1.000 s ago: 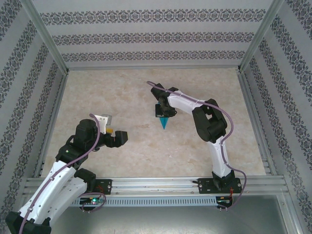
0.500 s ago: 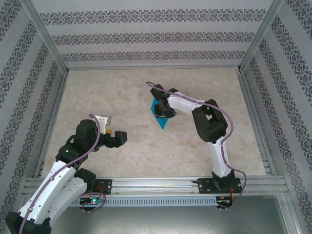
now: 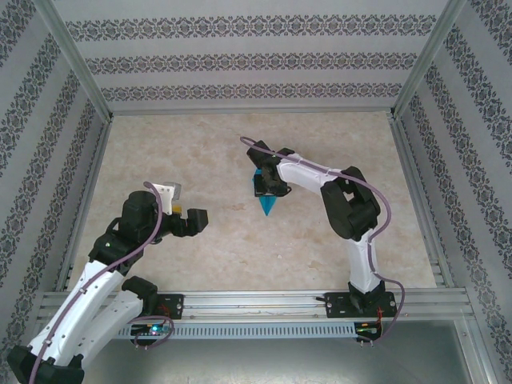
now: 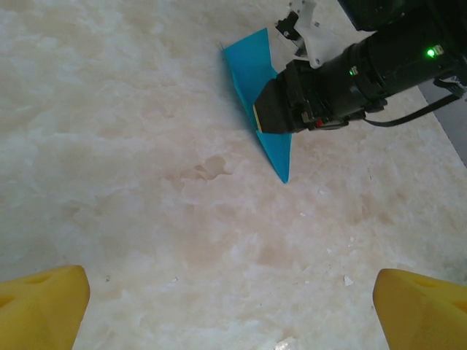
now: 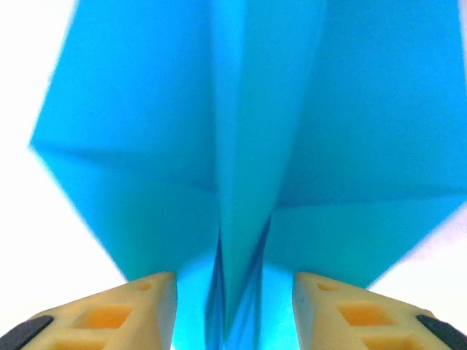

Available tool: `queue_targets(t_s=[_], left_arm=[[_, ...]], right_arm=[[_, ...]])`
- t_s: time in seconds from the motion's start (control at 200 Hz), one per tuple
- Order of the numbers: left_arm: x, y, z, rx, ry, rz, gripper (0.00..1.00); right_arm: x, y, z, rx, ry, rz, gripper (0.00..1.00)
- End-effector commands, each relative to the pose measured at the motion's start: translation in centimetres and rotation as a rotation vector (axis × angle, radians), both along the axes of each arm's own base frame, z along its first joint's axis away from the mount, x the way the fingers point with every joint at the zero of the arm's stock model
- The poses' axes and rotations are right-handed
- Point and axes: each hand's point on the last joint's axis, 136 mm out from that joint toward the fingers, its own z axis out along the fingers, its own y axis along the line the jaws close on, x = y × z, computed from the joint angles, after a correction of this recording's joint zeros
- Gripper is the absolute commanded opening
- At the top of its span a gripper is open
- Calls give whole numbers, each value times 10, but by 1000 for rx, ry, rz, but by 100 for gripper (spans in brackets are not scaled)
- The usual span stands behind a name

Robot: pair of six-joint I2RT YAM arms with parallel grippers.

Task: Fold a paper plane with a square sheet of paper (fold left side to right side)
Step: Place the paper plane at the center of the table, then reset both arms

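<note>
Bright, even light falls from above in the top view, leaving only faint, soft shadows beside the arms on the bench [image 3: 200, 160]. In the left wrist view the bench's far left washes out pale, and the left claw [image 4: 233, 313] has blurred yellow fingertips [image 4: 44, 306]. In the right wrist view the paper plane [image 5: 241, 146] looms close and soft-focused against blown-out white.

Paper plane [image 3: 269, 206] on table [image 3: 200, 152], under right claw [image 3: 264, 190]; left claw [image 3: 198, 219] well apart, to its left.
</note>
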Motion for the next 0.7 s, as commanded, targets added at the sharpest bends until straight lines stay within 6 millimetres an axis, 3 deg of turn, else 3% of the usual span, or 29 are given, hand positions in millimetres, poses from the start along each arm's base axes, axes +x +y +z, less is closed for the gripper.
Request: queue_targets(t_s=[0.0, 0.13, 0.31, 0.43, 0.53, 0.61, 0.695], left_arm=[[5, 10, 17, -1, -24, 58, 100], [10, 24, 25, 30, -53, 139, 100], [23, 55, 38, 102, -139, 304, 100], [33, 84, 47, 212, -228, 427, 99], [42, 106, 52, 317, -303, 523, 100], [49, 117, 53, 367, -344, 570, 100], [57, 126, 47, 403, -360, 601, 99]], right_arm=[[-12, -5, 30, -6, -52, 3, 49], [-29, -16, 62, -11, -121, 19, 55], [-53, -55, 118, -12, -278, 23, 66], [-66, -94, 149, -8, -409, 14, 74], [-70, -139, 169, -35, -536, -33, 86], [-71, -176, 177, -55, -625, -89, 97], [-70, -204, 174, -66, -710, -120, 98]])
